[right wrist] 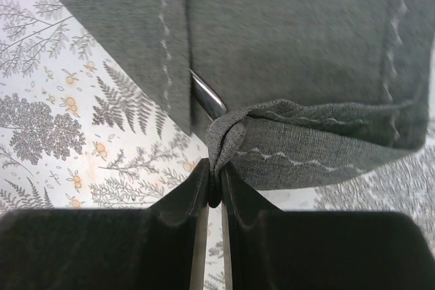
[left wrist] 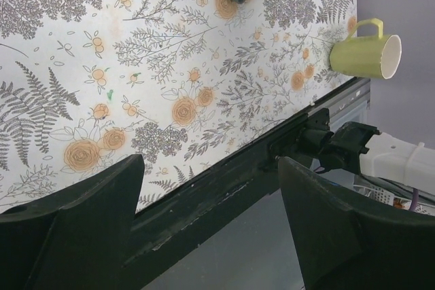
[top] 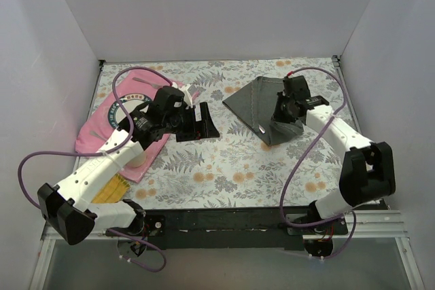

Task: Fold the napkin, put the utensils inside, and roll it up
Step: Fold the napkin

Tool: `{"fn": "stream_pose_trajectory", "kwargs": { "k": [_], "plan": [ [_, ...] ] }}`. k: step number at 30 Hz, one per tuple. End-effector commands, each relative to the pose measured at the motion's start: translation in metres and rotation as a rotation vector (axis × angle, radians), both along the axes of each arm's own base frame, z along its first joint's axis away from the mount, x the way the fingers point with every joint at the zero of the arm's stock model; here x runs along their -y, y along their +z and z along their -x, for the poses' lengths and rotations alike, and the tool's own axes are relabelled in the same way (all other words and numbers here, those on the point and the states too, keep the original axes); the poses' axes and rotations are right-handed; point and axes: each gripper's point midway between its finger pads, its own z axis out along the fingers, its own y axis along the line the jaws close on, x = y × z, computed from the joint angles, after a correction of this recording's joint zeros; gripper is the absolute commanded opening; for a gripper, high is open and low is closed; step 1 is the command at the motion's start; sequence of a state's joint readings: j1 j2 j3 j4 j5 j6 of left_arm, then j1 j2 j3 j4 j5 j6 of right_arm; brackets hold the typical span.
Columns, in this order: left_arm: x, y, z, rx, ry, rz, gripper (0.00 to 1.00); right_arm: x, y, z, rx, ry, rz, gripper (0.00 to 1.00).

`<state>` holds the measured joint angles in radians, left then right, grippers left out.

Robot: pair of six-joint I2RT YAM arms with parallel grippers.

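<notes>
Right gripper (right wrist: 214,185): jaws nearly closed, pinching a bunched hem fold of the napkin (right wrist: 285,45). Cloth spreads ahead of the jaws, stitched hems running straight away. From above it is a folded wedge, point toward the near table edge. Utensil (right wrist: 206,98): shiny sliver peeks from the fold just beyond the jaws, slanting ahead-left. Left gripper (left wrist: 211,166): jaws wide apart, nothing between, over floral tablecloth (left wrist: 136,66). Yellow-green cup (left wrist: 367,49) ahead-right. Pink placemat (top: 102,127) behind.
</notes>
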<state>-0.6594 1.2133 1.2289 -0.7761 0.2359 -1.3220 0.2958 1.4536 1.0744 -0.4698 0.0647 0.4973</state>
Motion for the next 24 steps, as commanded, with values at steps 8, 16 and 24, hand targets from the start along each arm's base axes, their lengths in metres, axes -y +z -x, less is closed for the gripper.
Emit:
{"fn": "stream_pose_trajectory", "kwargs": {
  "k": [8,16,24],
  "plan": [
    [-0.006,-0.008,0.009,-0.093,0.077,0.046,0.79,-0.075,0.013,-0.072,0.12,0.334,0.015,0.16],
    [0.001,-0.009,0.003,-0.116,0.095,0.066,0.79,-0.082,0.042,-0.084,0.181,0.407,0.052,0.16],
    [0.001,-0.012,-0.006,-0.123,0.105,0.056,0.79,-0.093,0.062,-0.067,0.223,0.511,0.013,0.16]
  ]
}}
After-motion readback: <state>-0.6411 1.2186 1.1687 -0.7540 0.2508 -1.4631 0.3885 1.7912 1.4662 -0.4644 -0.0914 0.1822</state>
